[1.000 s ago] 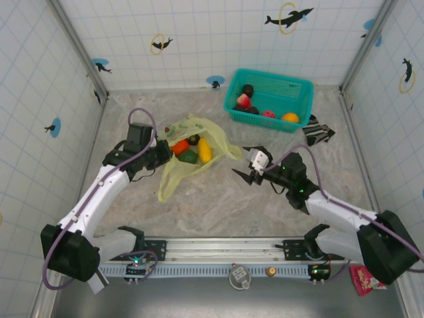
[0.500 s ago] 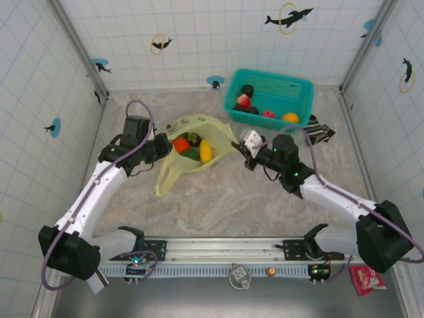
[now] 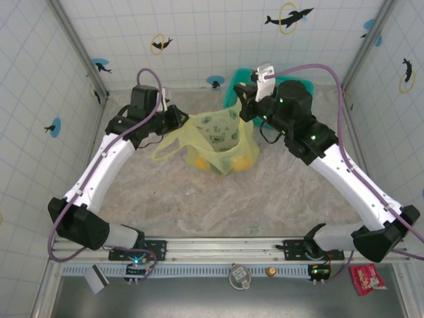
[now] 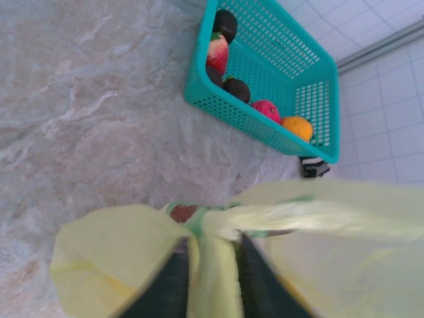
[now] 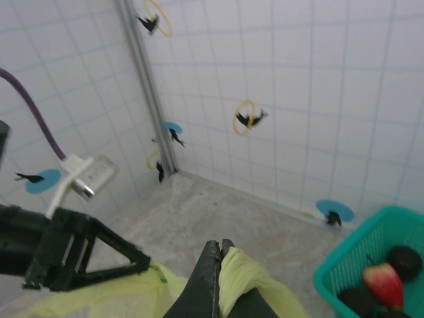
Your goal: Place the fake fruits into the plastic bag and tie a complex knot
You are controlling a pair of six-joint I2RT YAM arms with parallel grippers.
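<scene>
I hang the bag over the worktop's middle, left gripper and right gripper each clamped on its top. The fruits sag low, which I reckon spares slack for knotting.

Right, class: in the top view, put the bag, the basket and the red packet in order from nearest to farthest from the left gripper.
From the left gripper:
1. Bag, touching it, in the middle.
2. Basket, farther back and to the right.
3. Red packet, far off at the front right corner.
</scene>
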